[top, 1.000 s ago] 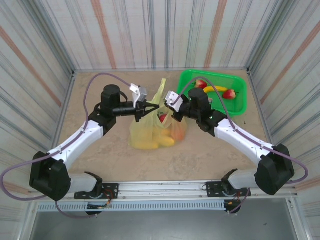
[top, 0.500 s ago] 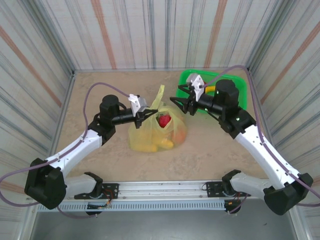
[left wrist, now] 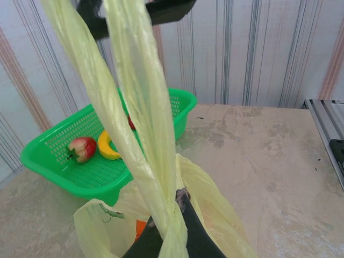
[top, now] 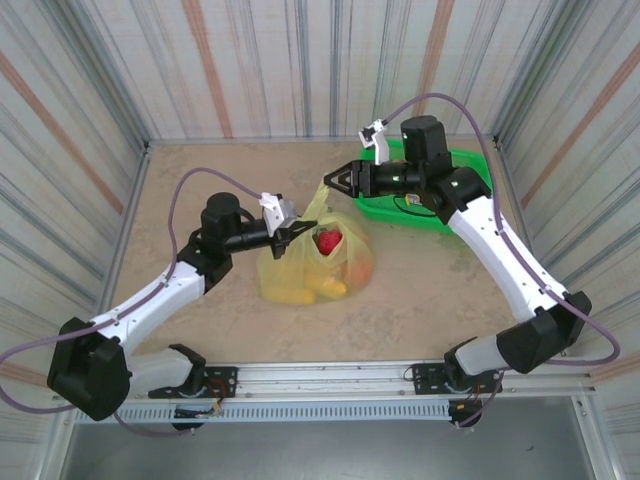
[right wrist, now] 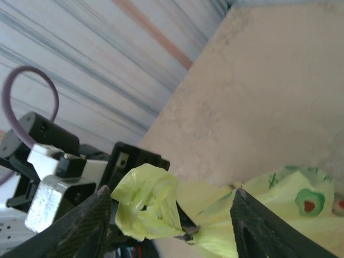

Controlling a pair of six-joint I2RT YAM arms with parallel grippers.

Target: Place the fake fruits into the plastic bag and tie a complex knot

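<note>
- Yellow-green translucent plastic bag [top: 290, 275] on beige table [top: 430, 290], glossy plastic fruits [top: 327, 240] inside.
- Left jaws clenched on twisted bag handles [left wrist: 156, 161].
- Right jaws released, spread beside handle tip.
- Bright green slotted plastic basket [left wrist: 177, 105] beyond bag.

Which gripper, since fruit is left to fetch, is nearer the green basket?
Right. The right gripper hovers beside the basket's edge; the left gripper, across the bag, pinches its handle.

1 plastic bag [top: 300, 275], 1 green basket [left wrist: 52, 143], 2 arms [top: 150, 295] [top: 500, 250]
</note>
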